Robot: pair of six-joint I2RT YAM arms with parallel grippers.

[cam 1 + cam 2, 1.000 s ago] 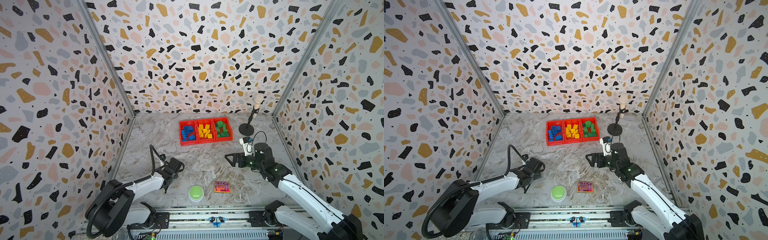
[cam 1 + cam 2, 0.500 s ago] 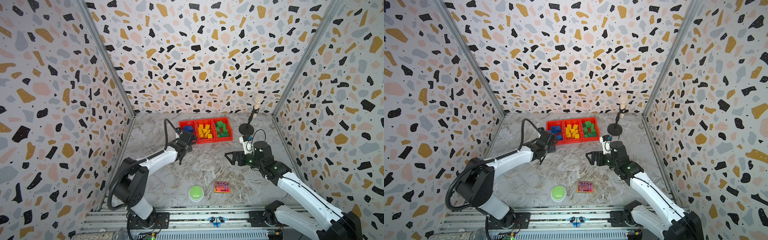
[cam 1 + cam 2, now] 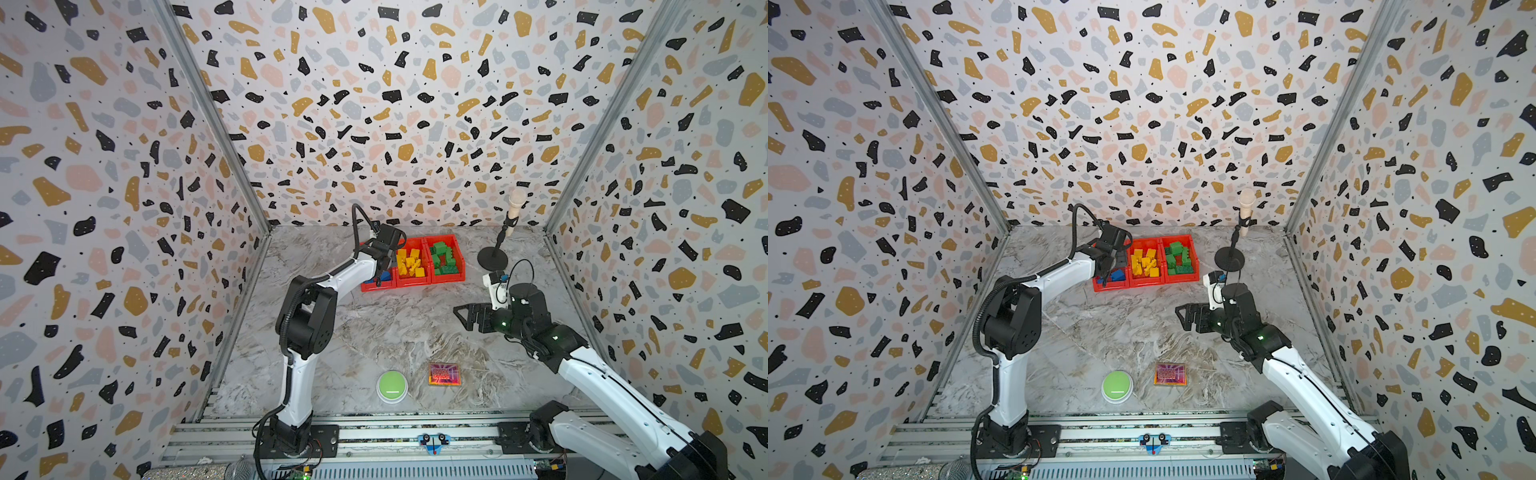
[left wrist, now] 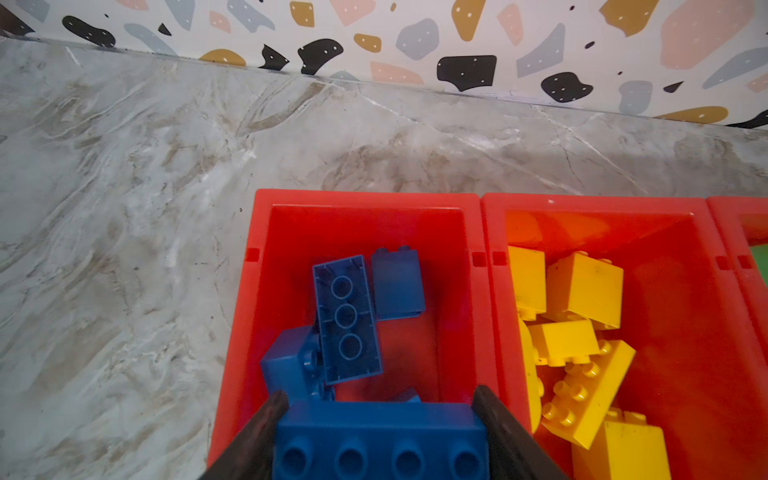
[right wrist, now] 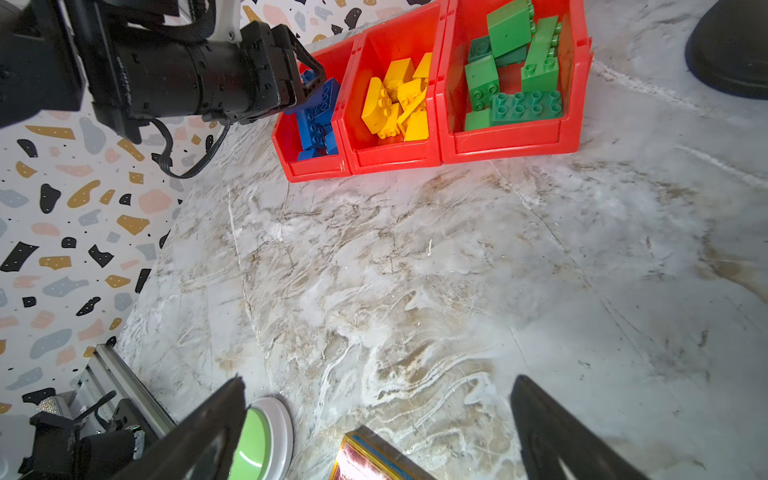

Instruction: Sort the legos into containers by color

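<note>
Item: blue brick (image 4: 380, 440), gripped end to end in your left tool (image 4: 380, 402), above the left bin (image 4: 365, 197), which holds blue bricks (image 4: 347, 320). Then middle bin (image 4: 594, 203): yellow bricks (image 4: 582, 291); right bin (image 5: 511, 143): green bricks (image 5: 525, 106). Your right tool (image 5: 378, 380): jaws wide, empty, over the table (image 5: 415, 270), well apart from the bins.
</note>
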